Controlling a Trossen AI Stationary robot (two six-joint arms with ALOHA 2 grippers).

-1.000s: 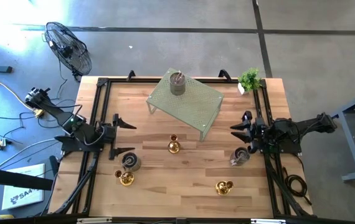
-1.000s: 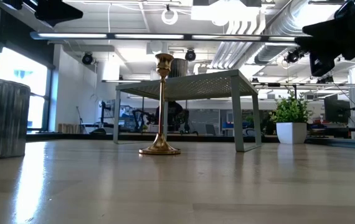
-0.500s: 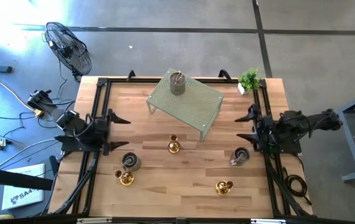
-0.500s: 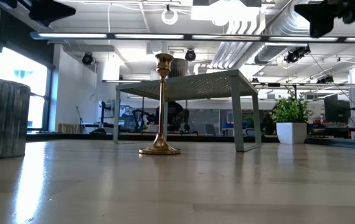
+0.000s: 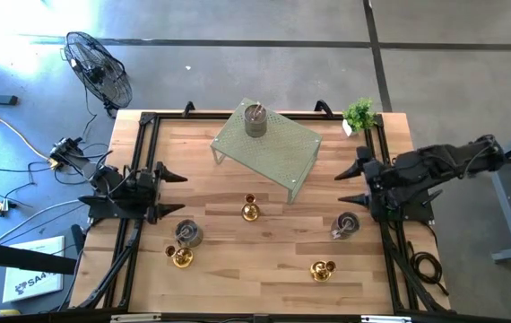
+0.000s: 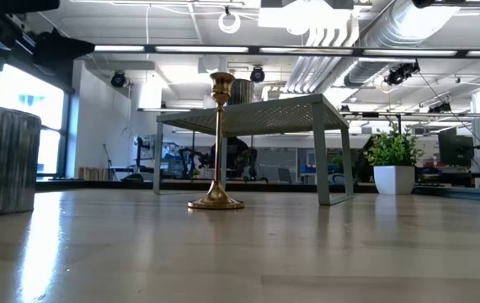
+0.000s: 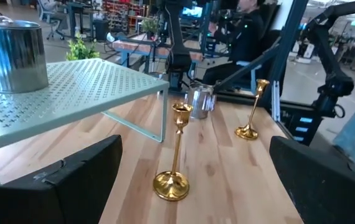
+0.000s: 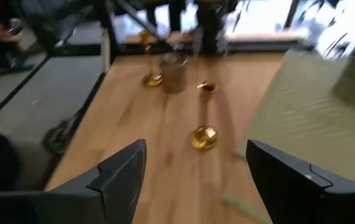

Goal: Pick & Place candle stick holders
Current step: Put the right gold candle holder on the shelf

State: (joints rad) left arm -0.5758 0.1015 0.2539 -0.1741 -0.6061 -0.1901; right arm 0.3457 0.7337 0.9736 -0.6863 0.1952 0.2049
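Note:
Three gold candle stick holders stand upright on their round bases: one mid-table (image 5: 250,211), one near left (image 5: 182,257), one near right (image 5: 323,269). Grey cup holders sit at the left (image 5: 188,232), at the right (image 5: 345,224) and on top of the pale green rack (image 5: 255,119). My left gripper (image 5: 177,193) is open at the left side and points level at the middle gold holder (image 7: 176,152). My right gripper (image 5: 352,185) is open, raised at the right side, just beyond the right grey cup. Neither touches anything.
The pale green perforated rack (image 5: 269,144) stands on its legs at the far middle. A small potted plant (image 5: 359,114) sits at the far right corner. Black frame rails run along the table's left (image 5: 139,152) and right (image 5: 383,152) sides. Bare wood lies between the holders.
My right gripper has risen, out of the top of the low view, and its fingers stand wider apart than a second ago. My left gripper has drawn back a little toward the table's left edge and sunk lower. No holder has moved.

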